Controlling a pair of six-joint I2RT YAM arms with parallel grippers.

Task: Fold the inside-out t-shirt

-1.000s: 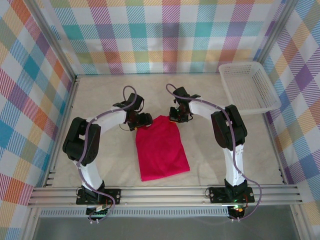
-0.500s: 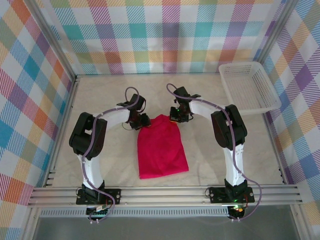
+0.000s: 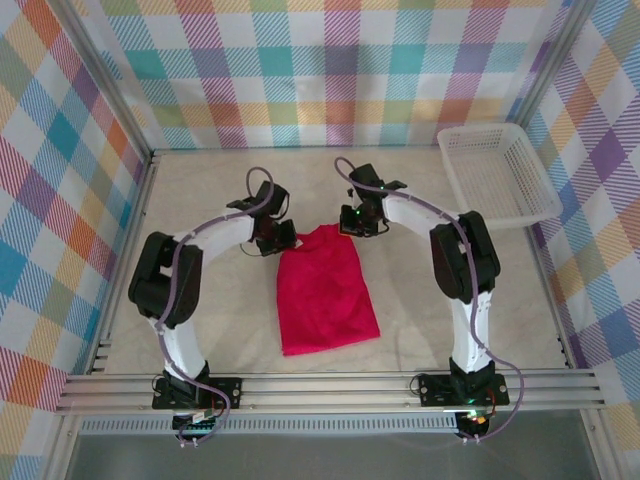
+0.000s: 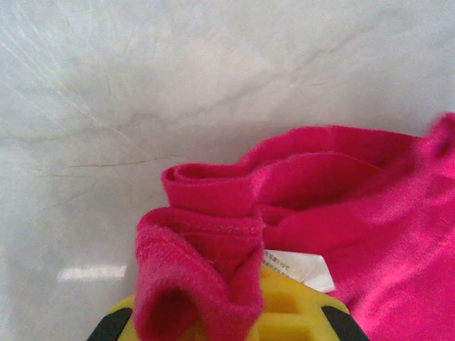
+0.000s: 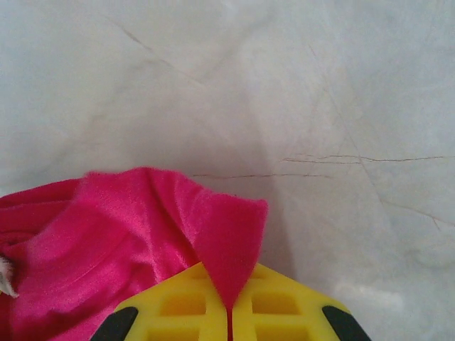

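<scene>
Currently, the inside-out t-shirt (image 3: 325, 295) lies on the desk (image 3: 200, 200) as a narrow, roughly folded panel. Its body runs from the two claws toward the arm bases.

Left claw (image 3: 283, 240): positioned at the far left corner of the cloth. In the left wrist view a rolled lip of red fabric is bunched over the yellow fingers (image 4: 298, 312), with the white tag (image 4: 298, 266) just above them. The meeting line of the fingers is covered, but the claw is judged to be pinching the cloth.

Right claw (image 3: 352, 225): positioned at the far right corner. In the right wrist view its yellow fingers are pressed together on a pointed tip of fabric, which rises straight out of the seam between them.

Assessment: both far corners are held at once so that this edge can be carried as one straight line. The edge spans the gap between the claws with little sag. The likely purpose is to lift the shirt and carry it toward the far side.

Risk: the right claw holds only a thin tip of cloth, which could slip under tension.

A basket (image 3: 500, 180) stands well apart, beyond the right claw's outer side.
</scene>
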